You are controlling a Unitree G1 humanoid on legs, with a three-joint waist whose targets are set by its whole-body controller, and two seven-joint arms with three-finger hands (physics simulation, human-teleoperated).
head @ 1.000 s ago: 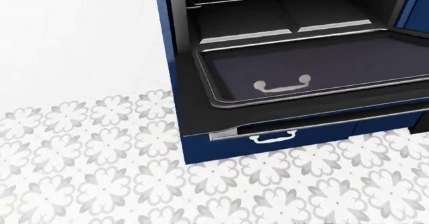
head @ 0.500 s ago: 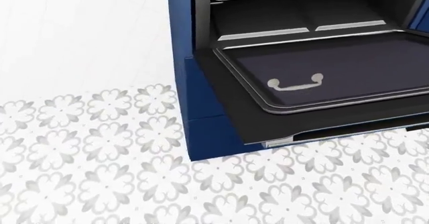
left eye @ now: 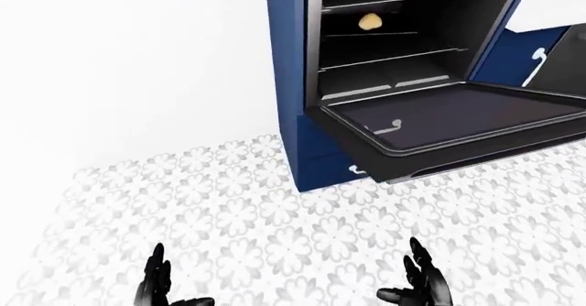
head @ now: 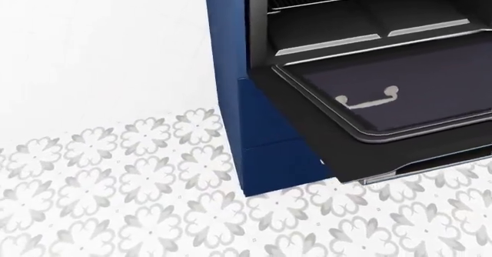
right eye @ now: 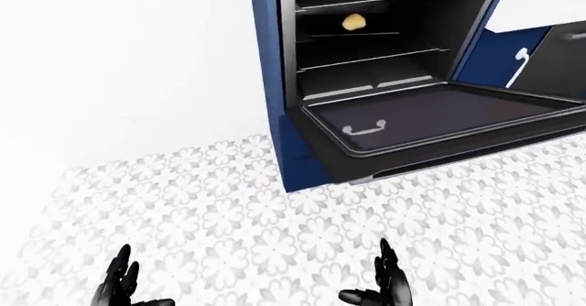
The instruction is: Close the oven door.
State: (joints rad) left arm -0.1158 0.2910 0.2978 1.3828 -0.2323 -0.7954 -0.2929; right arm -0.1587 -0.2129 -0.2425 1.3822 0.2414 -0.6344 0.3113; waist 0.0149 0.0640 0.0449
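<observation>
The oven is set in a dark blue cabinet at the upper right of the eye views. Its black door hangs fully down, flat and level, over the floor. In the head view the door fills the right side, and a pale handle shape shows in its pane. My left hand and right hand are low at the bottom edge, fingers spread and pointing up, both open. They are well short of the door and hold nothing.
Wire racks and a small yellowish lump show inside the oven. A blue drawer sits under the door. A blue cabinet door with a white handle stands to the right. A white wall is at left, above patterned floor tiles.
The whole head view has shifted: the oven and its door slid rightward in the picture, so the camera moved. The door stays down as before.
</observation>
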